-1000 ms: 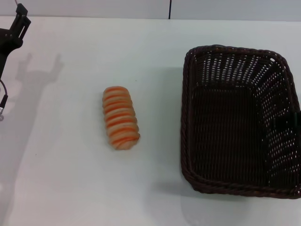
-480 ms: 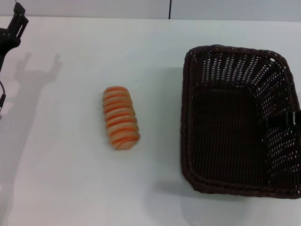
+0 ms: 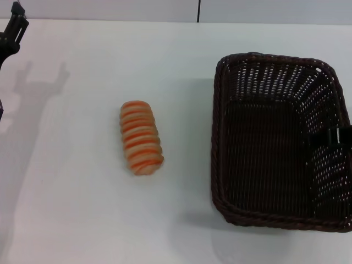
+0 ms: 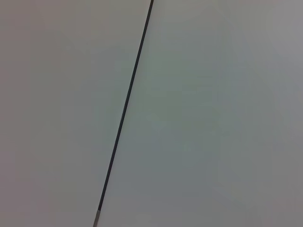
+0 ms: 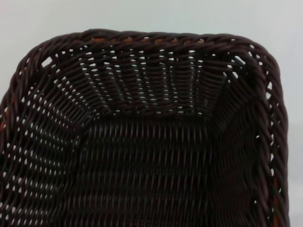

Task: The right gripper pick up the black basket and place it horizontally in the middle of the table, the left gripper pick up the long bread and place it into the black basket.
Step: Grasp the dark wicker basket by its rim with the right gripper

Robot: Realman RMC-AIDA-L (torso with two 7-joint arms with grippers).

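The black basket stands on the right of the white table, its long side running away from me. It fills the right wrist view, seen from above, and is empty. The long bread lies left of the basket, apart from it, striped side up. Only a black tip of my right gripper shows at the frame's right edge, at the basket's right wall. My left gripper is high at the far left corner, far from the bread; its shadow on the table shows two prongs apart.
The table's far edge and a dark vertical seam in the wall run along the top. The left wrist view shows only a pale surface with a dark seam.
The right gripper's tip has come in from the right edge to the basket's right wall. The left gripper has hardly moved. Bread and basket have not moved.
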